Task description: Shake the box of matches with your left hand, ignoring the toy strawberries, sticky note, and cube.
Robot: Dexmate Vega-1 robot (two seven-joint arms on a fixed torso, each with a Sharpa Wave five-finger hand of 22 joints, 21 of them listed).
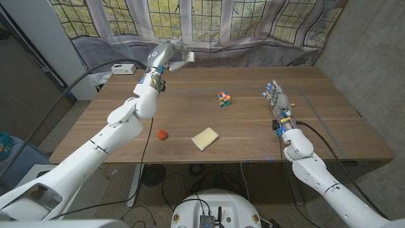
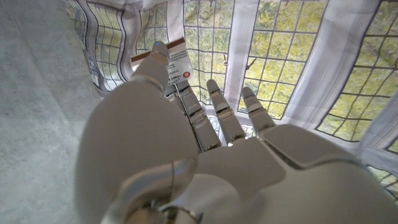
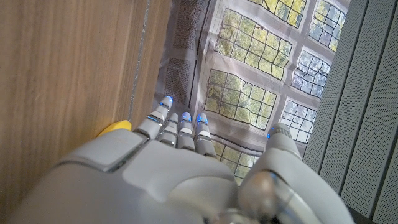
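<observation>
— While the left hand (image 1: pixel 166 60) is raised off the surface (image 1: pixel 329 120), how much of the matchbox (image 1: pixel 187 58) can you actually see?

— Not much from the head view: it is a small pale block at the fingertips, up above the far edge of the surface and in front of the window curtain (image 1: pixel 215 25), well beyond the cube (image 1: pixel 224 99). Its print is too small to read there.

— And from the left wrist?

— The thumb and the back of the hand cover most of the box. One white face shows, with a brown strip along its edge, lines of dark print I cannot read and a small red mark. The left hand is clamped on the matchbox, thumb on one side and fingers on the other.

— What about the right hand (image 1: pixel 278 100)?

— It stands on its edge to the right of the cube, well apart from it, fingers straight and close together, gripping nothing. In the right wrist view a yellow bit peeks out beside its fingers; I cannot tell what that is.

— Anything else near the cube?

— A yellow sticky note (image 1: pixel 205 138) lies nearer the robot, and one red strawberry (image 1: pixel 162 134) sits left of the note.
</observation>
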